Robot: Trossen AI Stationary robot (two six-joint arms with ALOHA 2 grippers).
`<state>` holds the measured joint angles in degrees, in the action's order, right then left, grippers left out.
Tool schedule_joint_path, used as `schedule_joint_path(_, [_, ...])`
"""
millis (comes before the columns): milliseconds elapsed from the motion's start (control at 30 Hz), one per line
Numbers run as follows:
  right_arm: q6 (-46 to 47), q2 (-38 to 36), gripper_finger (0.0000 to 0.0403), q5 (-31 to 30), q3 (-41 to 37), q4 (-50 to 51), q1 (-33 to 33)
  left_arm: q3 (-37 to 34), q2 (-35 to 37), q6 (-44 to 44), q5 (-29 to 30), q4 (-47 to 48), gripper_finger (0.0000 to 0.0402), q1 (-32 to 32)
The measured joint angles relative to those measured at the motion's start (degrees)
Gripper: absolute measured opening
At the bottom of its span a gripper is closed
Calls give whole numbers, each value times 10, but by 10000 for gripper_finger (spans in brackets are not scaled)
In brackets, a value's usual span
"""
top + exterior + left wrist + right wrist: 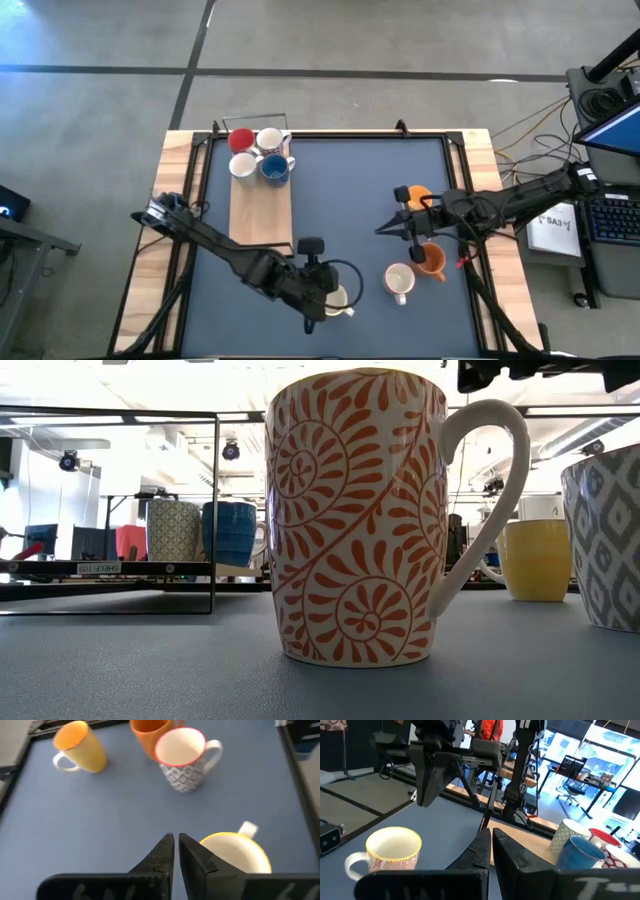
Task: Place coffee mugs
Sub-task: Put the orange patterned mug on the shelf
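My left gripper is shut and slants down over the table's near middle, well above a white mug with an orange spiral pattern and a yellow rim that stands upright on the blue mat. My right gripper is shut and empty, held level above the mat's right half. A yellow mug, an orange mug and a grey-patterned mug stand near it. A red mug, two pale mugs and a blue mug stand on a wooden board. My left gripper is well above the yellow-rimmed mug's rim, on the side away from its handle. No finger touches the rim. The mug stands on its base on the mat.
The wooden board lies at the mat's left, its near half bare. A black frame borders the mat. Bare mat spreads across the middle. A laptop and keyboard sit off the table's right side.
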<state>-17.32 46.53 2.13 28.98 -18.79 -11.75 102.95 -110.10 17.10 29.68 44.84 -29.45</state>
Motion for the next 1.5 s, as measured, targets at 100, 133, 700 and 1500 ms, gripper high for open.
schedule_joint_path(100, [0, -9, 9, 0, -5, -4, 0, 1, -1, 0, -39, -2, 32, 1])
schedule_joint_path(133, [0, -14, 9, 0, -8, -1, 0, 1, -1, 1, -50, -6, 40, 3])
schedule_joint_path(700, [8, -15, 9, -2, -11, 0, 0, -9, -57, 7, -53, -24, 148, 11])
schedule_joint_path(1500, [12, -14, 9, -6, -11, -1, 0, -35, -82, 14, -117, -33, 123, 29])
